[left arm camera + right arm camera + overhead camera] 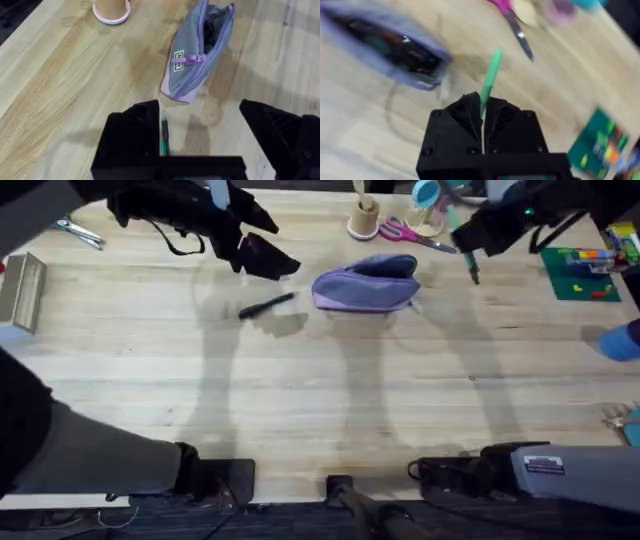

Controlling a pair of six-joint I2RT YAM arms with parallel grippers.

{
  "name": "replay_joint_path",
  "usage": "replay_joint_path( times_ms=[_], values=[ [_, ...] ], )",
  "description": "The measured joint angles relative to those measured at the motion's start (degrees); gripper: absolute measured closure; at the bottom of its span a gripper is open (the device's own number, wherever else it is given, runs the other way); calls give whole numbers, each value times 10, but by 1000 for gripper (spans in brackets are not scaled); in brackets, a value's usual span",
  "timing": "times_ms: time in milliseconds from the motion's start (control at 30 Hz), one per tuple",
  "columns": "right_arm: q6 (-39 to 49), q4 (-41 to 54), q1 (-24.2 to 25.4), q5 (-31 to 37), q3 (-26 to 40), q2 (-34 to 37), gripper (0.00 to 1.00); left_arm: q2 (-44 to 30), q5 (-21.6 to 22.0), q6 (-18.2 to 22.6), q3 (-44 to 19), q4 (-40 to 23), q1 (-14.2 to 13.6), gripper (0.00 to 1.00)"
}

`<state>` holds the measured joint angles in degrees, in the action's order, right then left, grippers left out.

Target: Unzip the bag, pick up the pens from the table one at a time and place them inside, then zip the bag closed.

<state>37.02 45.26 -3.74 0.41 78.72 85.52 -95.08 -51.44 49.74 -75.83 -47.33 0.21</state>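
Across the butcher-block table (300,400), your two arms reach forward to either side of the lavender pouch (366,284), which lies unzipped near the far middle. Your left gripper (200,135) hangs with fingers spread wide, holding nothing, above the black pen (266,305) lying beside the pouch. Your right gripper (482,117) is raised right of the pouch, fingers clamped on the green pen (490,75). Pink-handled scissors (405,233) lie behind.

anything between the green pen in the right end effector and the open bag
Nothing visible does. The right end effector holds the green pen above bare table, and the bag lies unzipped beside it. The pink scissors lie farther back.
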Motion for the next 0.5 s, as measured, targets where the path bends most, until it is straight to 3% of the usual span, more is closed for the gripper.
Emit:
replay_joint_path(
  times_ms=[233,500],
  values=[
    [227,57,-56,-52,0,0,969,0,0,0,0,0,0,8],
    [441,75,-95,-46,0,15,970,0,0,0,0,0,0,8]
  ],
)
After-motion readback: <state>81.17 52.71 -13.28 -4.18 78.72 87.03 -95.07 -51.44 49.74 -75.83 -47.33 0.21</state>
